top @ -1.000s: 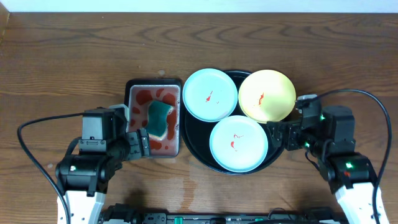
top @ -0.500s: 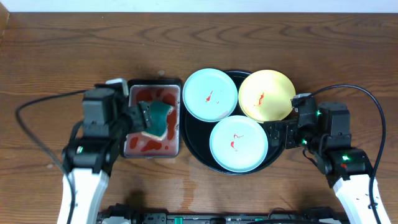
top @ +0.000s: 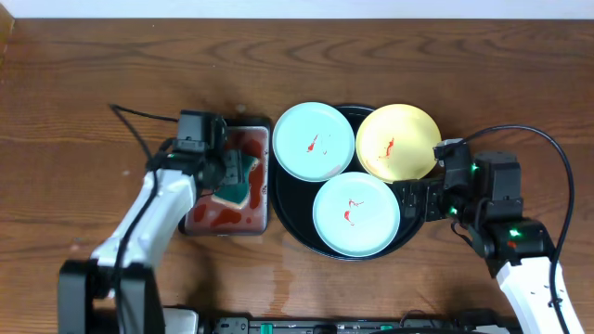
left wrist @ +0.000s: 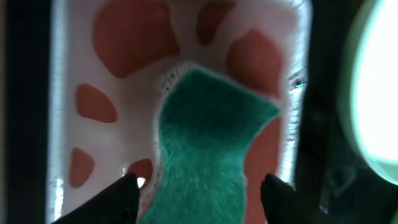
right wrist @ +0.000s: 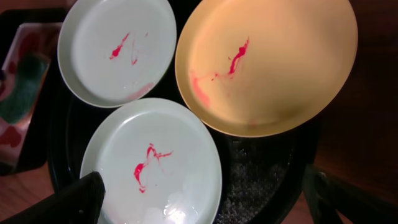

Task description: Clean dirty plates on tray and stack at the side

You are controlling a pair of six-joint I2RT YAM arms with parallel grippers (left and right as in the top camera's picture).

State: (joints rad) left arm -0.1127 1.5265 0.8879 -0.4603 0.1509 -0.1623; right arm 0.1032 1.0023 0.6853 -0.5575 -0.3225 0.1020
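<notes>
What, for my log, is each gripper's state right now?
Left gripper: open, astride the green sponge.
Right gripper: open, holding nothing.

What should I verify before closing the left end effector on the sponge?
1. Open left end effector straddling the sponge: ok.
2. The sponge lying free in the sponge tray, nothing on top: ok.
3. Its fingers low enough to grip the sponge: cannot tell; the wrist view gives no depth.
4. The back aqua plate, yellow plate and front aqua plate all on the black tray: ok.
5. Those three clean: not ok; each shows red smears.
6. Open, empty right end effector at the black tray's right edge: ok.
</notes>
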